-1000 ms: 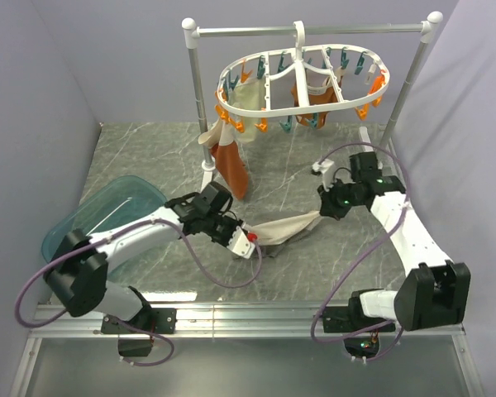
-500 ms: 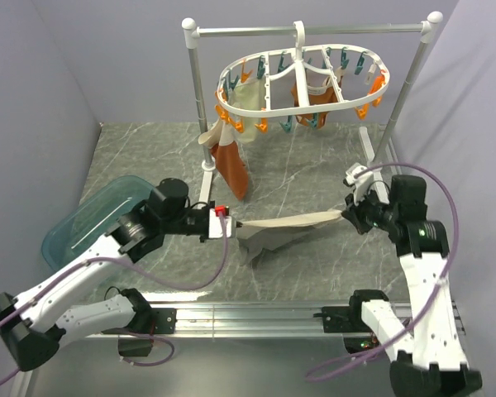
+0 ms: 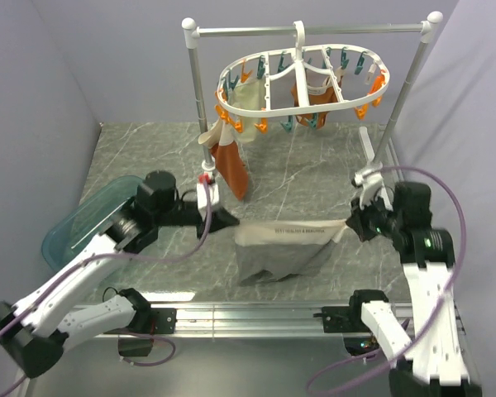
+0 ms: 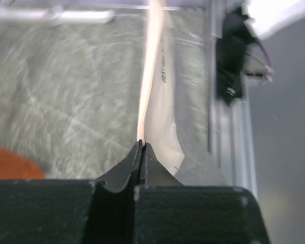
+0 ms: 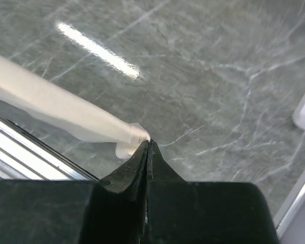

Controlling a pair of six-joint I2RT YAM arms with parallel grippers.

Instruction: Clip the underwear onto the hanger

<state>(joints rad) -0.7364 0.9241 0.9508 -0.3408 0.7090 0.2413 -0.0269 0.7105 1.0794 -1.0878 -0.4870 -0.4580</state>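
Observation:
The underwear (image 3: 283,248), cream-beige with a grey lower part, hangs stretched between both arms above the marble floor. My left gripper (image 3: 231,222) is shut on its left waistband corner; the left wrist view shows the cream edge (image 4: 151,76) running straight up from the pinched jaws (image 4: 142,145). My right gripper (image 3: 348,225) is shut on the right corner, and the right wrist view has the cloth (image 5: 61,104) leading away to the left from its tips (image 5: 148,143). The white oval hanger (image 3: 302,83) with orange and teal pegs hangs from the rail behind, well above the underwear.
The silver rail stand (image 3: 314,30) with white knobs spans the back. Rust-orange (image 3: 231,165) and cream garments (image 3: 246,98) hang from the hanger's pegs. A teal bin (image 3: 95,217) lies at the left. An aluminium rail (image 3: 248,316) runs along the near edge.
Both arms rose and drew apart. The underwear was lifted higher, still stretched between the grippers.

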